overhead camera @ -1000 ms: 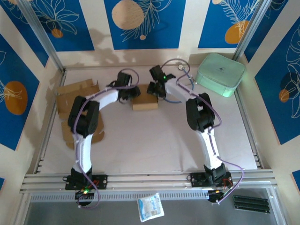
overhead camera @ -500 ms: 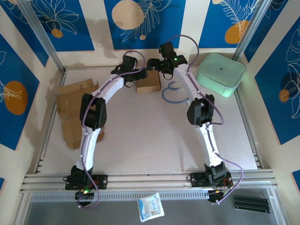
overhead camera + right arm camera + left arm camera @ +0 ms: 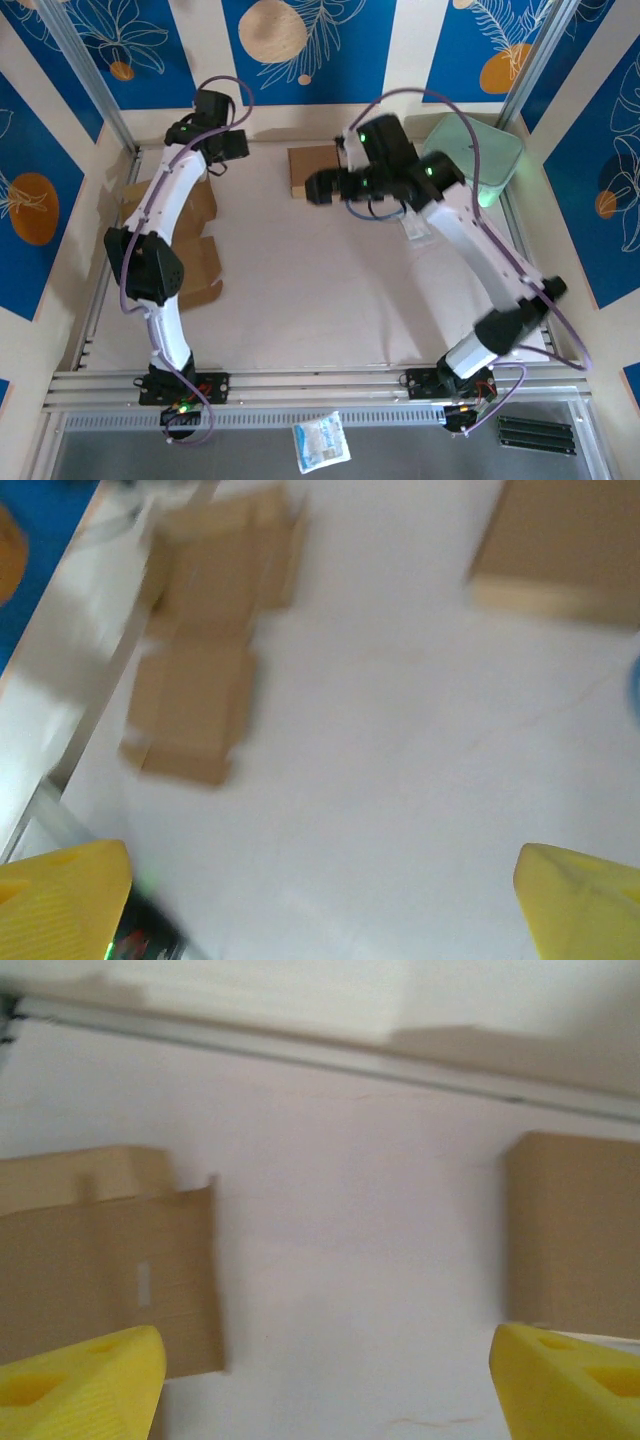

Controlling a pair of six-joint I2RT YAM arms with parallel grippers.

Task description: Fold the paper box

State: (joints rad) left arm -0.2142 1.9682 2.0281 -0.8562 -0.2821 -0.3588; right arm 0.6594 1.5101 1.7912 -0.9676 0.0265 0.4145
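Paper box (image 3: pixel 313 172), brown, at 12 o'clock on table (image 3: pixel 330 300), flat cardboard (image 3: pixel 200 268) at 9 o'clock: likely light, stiff in panels, crushable at creases, best taken by opposite side walls; left gripper (image 3: pixel 230 148) and right gripper (image 3: pixel 315 188) spread wide, empty.

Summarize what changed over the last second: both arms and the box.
The folded box moved from mid-table to the far edge and was then let go. The left pincer swung off toward the far left corner. The right pincer drew back to the box's near side. Both stand open, holding nothing. The flat cardboard on the left and the mint container stayed put.
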